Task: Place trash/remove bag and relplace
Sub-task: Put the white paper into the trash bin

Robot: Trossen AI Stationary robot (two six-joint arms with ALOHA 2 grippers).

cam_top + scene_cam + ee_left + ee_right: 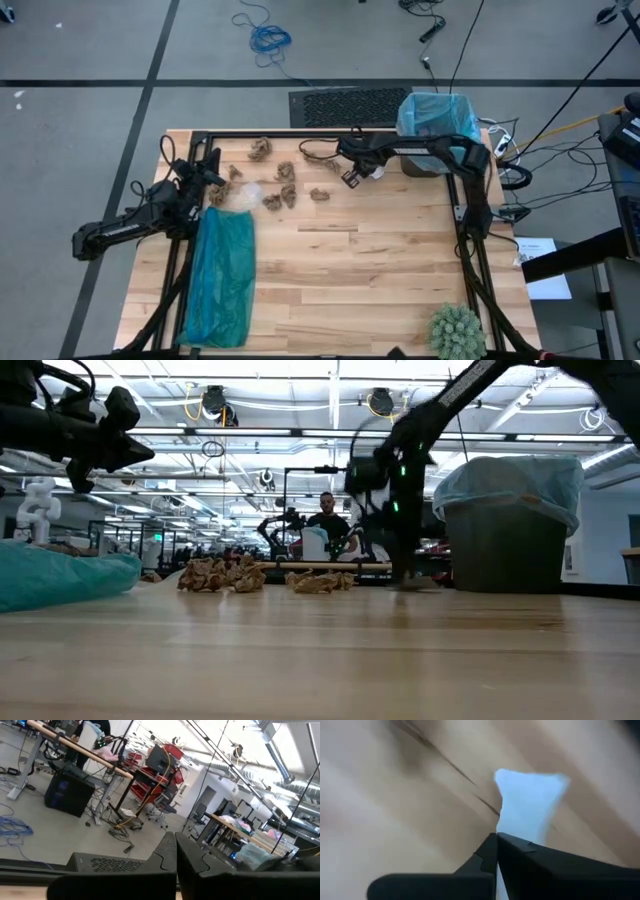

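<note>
Several crumpled brown scraps (287,185) lie in a loose group on the far half of the table, also in the low view (220,575). A pale wad (245,195) rests beside them. The dark bin, lined with the pale blue bag (437,120), stands at the far right corner (510,525). My right gripper (352,178) is left of the bin, shut on a white paper piece (530,802). My left gripper (217,170) hovers shut and empty above the table's left side (176,840). My right gripper (497,836) pinches the white paper piece between its two shut fingers, by the edge nearest them (501,827). The fingers slant down at the wood. The paper spreads out beyond the fingertips. I cannot tell whether it is clear of the table.
A darker teal plastic bag (220,275) lies flat along the table's left side. A spiky green ball (457,330) sits at the near right corner. Bare wood (360,270) fills the near middle. A person sits in the room beyond the table (328,520).
</note>
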